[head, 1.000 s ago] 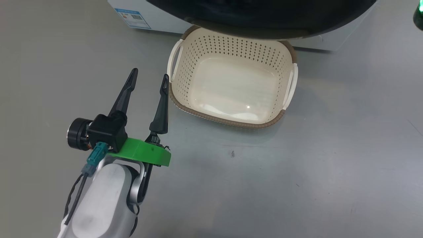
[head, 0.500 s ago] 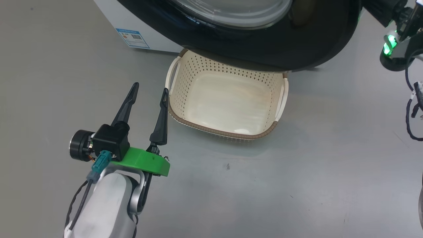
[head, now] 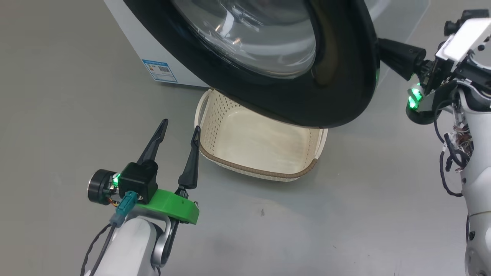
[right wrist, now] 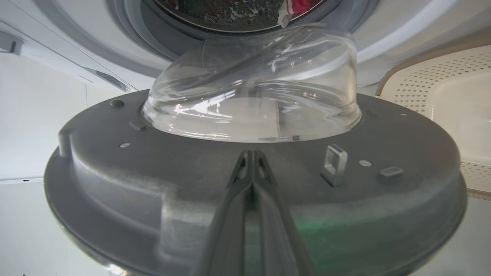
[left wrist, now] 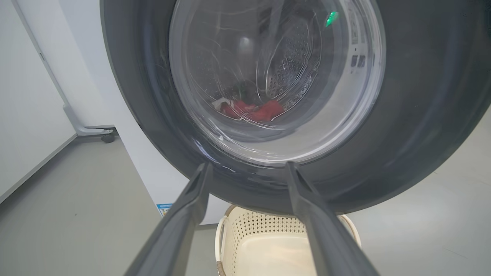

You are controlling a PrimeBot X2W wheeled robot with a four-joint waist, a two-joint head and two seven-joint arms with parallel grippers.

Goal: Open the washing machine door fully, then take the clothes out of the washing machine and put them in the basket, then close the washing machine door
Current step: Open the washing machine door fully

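Pushing, it seems, on the grey inner face of the washing machine door (right wrist: 161,191) with its fingers pressed together, the right tool (right wrist: 251,153) is placed to swing the door wider. The door is only partly open and hangs over the basket (head: 261,174) on the floor before the washing machine (head: 153,51). The left tool (head: 181,124), spread and empty, hovers beside the basket, probably ready to reach in; its wrist view shows the red clothes (left wrist: 257,111) in the drum, which the head view hides.
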